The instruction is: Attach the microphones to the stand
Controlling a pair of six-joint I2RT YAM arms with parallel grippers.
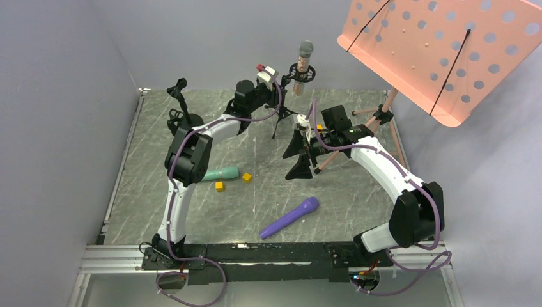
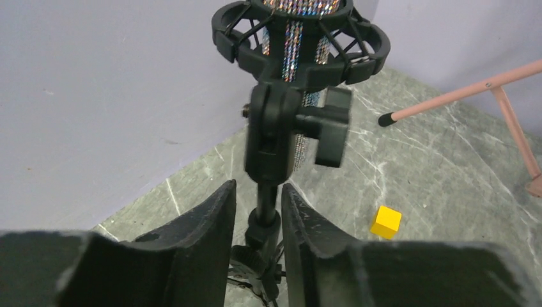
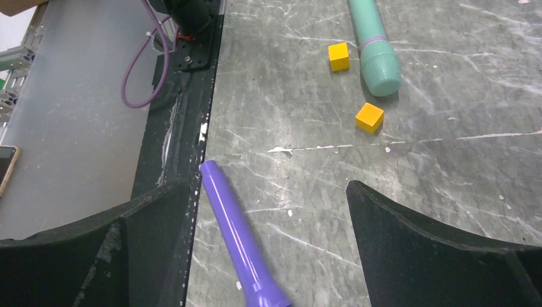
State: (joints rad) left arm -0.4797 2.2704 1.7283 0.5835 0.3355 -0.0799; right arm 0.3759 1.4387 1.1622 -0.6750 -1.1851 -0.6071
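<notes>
Left gripper [image 2: 257, 190]: jaws narrowly parted, empty; glittery microphone [image 2: 291, 46] seated in stand [image 2: 271, 137], head cropped. Right gripper [image 3: 268, 187]: spread wide, empty; purple microphone [image 3: 235, 233] below, cut off.

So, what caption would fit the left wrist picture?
Left fingers flank the stand's post below the glittery microphone seated in its cradle.

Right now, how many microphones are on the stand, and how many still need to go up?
One is done: the glittery microphone sits in the stand's black clip. Nothing is held: the left fingers are a little apart with the stand's pole between them, and the right fingers are wide open over the purple microphone. Two are left: the purple microphone and the teal microphone lie on the table.
</notes>
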